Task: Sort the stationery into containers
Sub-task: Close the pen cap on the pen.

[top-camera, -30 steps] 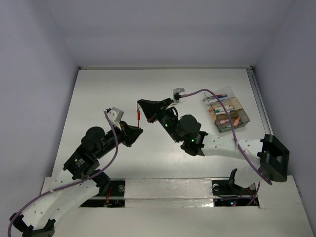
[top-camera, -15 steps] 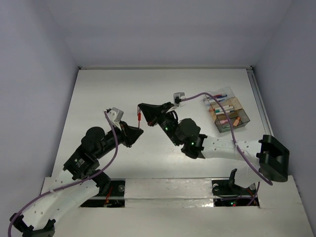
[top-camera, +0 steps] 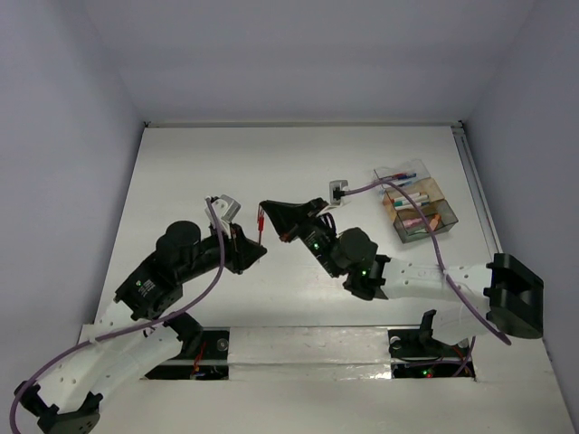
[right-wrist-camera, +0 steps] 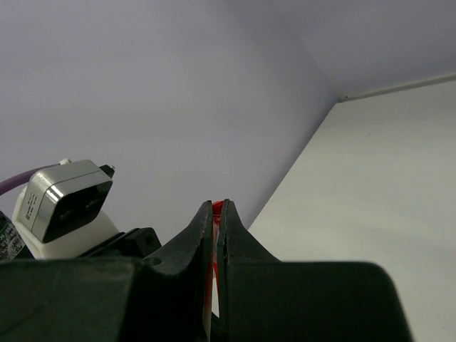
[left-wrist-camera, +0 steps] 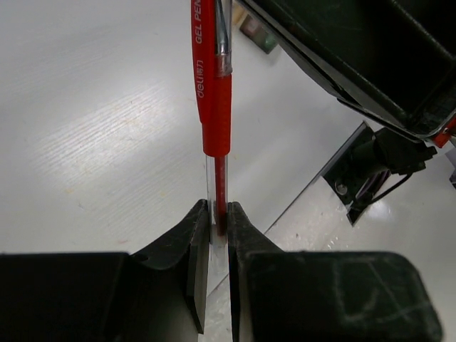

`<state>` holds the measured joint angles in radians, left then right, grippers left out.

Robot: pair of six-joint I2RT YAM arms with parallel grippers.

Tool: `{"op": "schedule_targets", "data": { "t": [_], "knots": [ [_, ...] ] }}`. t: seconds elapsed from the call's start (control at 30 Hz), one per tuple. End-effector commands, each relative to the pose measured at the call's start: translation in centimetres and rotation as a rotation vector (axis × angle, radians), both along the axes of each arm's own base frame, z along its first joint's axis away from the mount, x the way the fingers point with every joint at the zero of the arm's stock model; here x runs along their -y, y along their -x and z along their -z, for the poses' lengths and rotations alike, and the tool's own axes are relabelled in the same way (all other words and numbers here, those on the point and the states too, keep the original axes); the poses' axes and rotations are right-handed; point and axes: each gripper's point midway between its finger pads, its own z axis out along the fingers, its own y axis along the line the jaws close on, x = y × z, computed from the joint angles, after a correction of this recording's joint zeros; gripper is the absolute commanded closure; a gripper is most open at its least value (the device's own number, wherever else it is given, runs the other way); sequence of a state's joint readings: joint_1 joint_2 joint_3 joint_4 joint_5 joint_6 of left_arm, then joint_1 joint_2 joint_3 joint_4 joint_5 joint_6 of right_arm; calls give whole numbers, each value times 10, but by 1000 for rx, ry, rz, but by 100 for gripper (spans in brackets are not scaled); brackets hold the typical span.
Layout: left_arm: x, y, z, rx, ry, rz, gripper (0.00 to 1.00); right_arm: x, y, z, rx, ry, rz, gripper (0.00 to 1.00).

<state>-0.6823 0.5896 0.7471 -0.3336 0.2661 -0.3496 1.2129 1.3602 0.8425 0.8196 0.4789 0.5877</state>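
A red gel pen [top-camera: 262, 221] is held off the table between both arms, left of centre. My left gripper [top-camera: 262, 248] is shut on its clear lower end, and my right gripper [top-camera: 261, 208] is shut on its upper end. In the left wrist view the red pen [left-wrist-camera: 211, 85] runs straight up from the shut jaws of the left gripper [left-wrist-camera: 219, 214]. Only a red sliver of the pen [right-wrist-camera: 208, 306] shows between the closed jaws of the right gripper [right-wrist-camera: 219, 206]. The clear organiser box [top-camera: 450, 211] sits at the right with several pens and eraser blocks inside.
The right arm's black body [left-wrist-camera: 356, 57] crowds the upper right of the left wrist view. The left arm's white camera housing [right-wrist-camera: 68, 199] is close to the right gripper. A purple cable [top-camera: 434, 240] trails over the organiser box. Grey walls enclose the white table [top-camera: 199, 163].
Both grippers, still shut on the red pen, have drifted slightly right and toward the near edge. The right arm's elbow has shifted right.
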Motion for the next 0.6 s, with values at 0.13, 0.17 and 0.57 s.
{"op": "schedule_targets", "data": {
  "t": [0.13, 0.17, 0.57],
  "knots": [
    [-4, -32, -151, 375, 250, -113, 100, -30, 83, 149, -230, 295, -283, 100],
    [-5, -30, -160, 391, 260, -112, 100, -31, 89, 152, -247, 290, -296, 100],
    [4, -29, -207, 457, 326, -67, 100, -47, 106, 170, -256, 360, -348, 100]
  ]
}}
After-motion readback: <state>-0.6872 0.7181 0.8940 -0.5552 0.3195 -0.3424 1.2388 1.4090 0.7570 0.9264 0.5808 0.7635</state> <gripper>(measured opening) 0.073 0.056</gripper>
